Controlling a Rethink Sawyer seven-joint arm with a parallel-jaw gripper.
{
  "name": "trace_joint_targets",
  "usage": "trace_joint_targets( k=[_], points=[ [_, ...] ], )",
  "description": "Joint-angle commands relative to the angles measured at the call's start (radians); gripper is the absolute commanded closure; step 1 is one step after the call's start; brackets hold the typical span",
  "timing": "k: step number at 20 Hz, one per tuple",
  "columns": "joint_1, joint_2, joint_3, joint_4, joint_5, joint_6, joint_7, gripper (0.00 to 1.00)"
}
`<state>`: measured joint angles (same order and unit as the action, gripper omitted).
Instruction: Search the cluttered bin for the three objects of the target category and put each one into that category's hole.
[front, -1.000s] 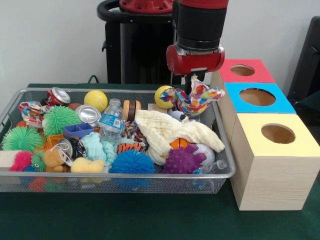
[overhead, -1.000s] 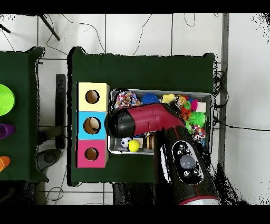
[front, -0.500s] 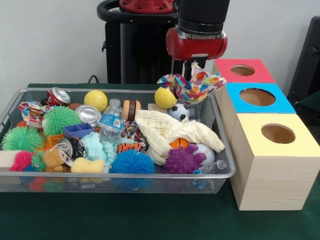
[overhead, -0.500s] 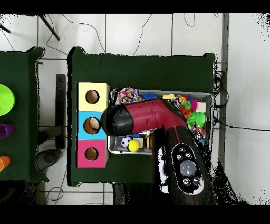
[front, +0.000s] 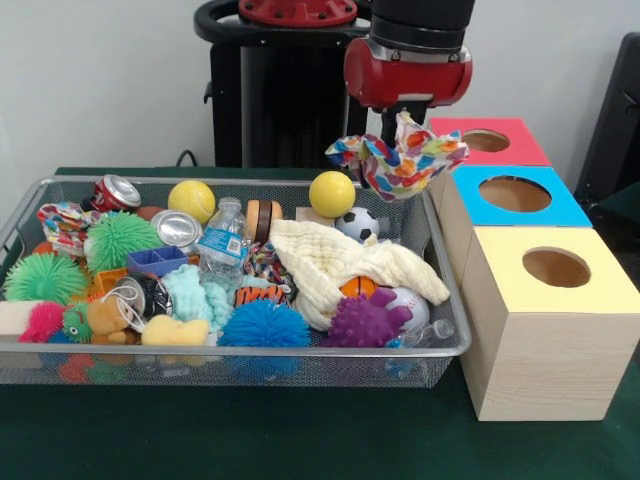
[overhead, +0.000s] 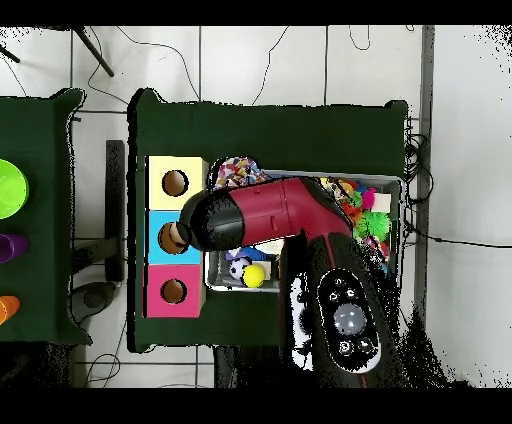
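My gripper is shut on a colourful patterned cloth, which hangs in the air above the right end of the wire bin, beside the red-topped box. In the overhead view the cloth shows past the arm's black head, at the bin's edge near the yellow-topped box. A cream cloth lies in the bin's right half. Another patterned cloth lies at the bin's far left.
Three wooden boxes with round holes stand right of the bin: red, blue and yellow. The bin holds spiky balls, crushed cans, a water bottle, a yellow ball, a small football and other toys.
The gripper has risen and shifted right toward the boxes, carrying the patterned cloth up out of the bin. The yellow ball and small football behind it now show fully.
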<state>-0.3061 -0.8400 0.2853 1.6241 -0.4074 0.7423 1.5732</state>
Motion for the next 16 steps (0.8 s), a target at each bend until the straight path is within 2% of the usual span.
trace_joint_targets(
  k=[1,16],
  points=[
    [0.022,0.023,-0.002,-0.043,0.024,0.137,0.064,1.0],
    [0.063,0.049,-0.038,-0.064,0.061,0.136,0.122,1.0]
  ],
)
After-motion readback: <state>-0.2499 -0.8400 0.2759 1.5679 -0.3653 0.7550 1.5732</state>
